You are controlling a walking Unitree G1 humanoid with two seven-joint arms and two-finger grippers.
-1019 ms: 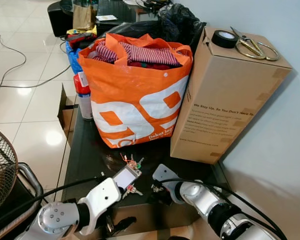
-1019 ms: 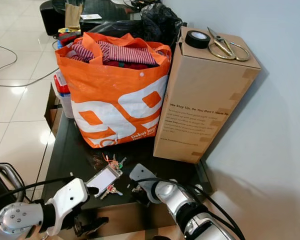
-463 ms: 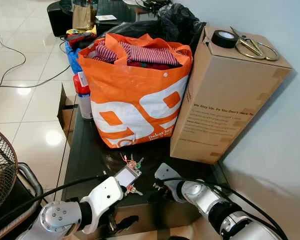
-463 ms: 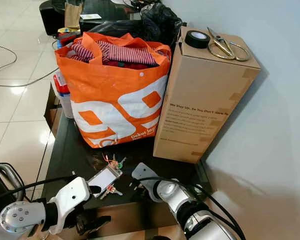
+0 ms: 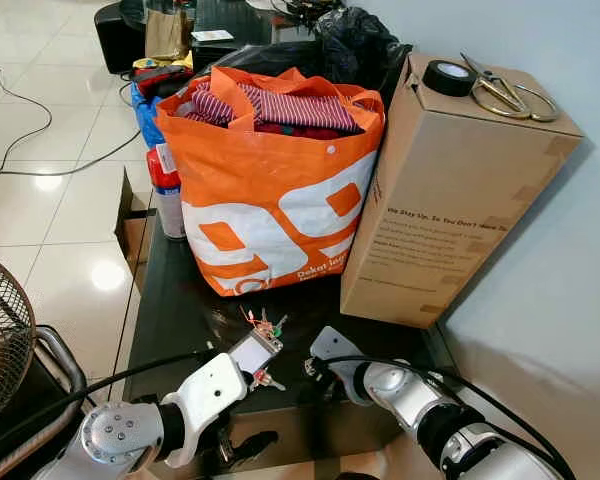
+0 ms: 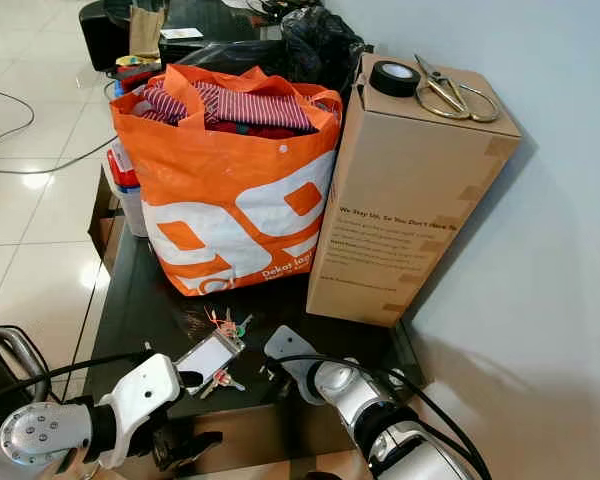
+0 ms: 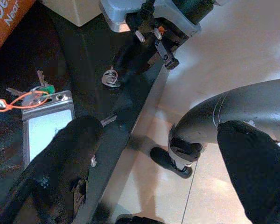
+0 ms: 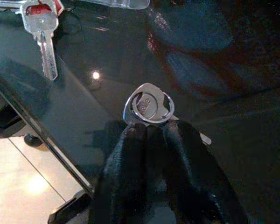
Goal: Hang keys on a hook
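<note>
At the far left, a wire fan (image 5: 0, 340) is being passed over as no part of the job. Next to it, the left gripper (image 7: 163, 142) is being held low at the front edge of the black table (image 5: 170, 320), its fingers spread wide apart with nothing between them. Compared with a second ago it has been shifted only slightly, so it is judged to be waiting rather than working.

Just beyond it, the bunch of keys (image 5: 263, 335) with its clear card holder (image 5: 252, 353) is lying flat on the table, in front of the orange bag (image 5: 270, 200) of clothes. The bunch has not been moved over the last second.

Further right, the right gripper (image 8: 154, 128) is being pressed down near the table's front edge, where it has been eased forward a little since a second ago. Its fingers are drawn together, and their tips are touching a small separate key ring (image 8: 148, 105) lying flat on the glass. Whether the ring is actually being pinched cannot be told. A red-headed key (image 8: 42, 28) of the bunch is lying nearby, apart from the ring.

At the right, a cardboard box (image 5: 450, 200) is standing with a roll of tape (image 5: 448, 77) and scissors (image 5: 505, 95) on top.

The task is judged to be at the pick-up stage: the ring is only now being engaged, and lifting and hanging are still to be done.
</note>
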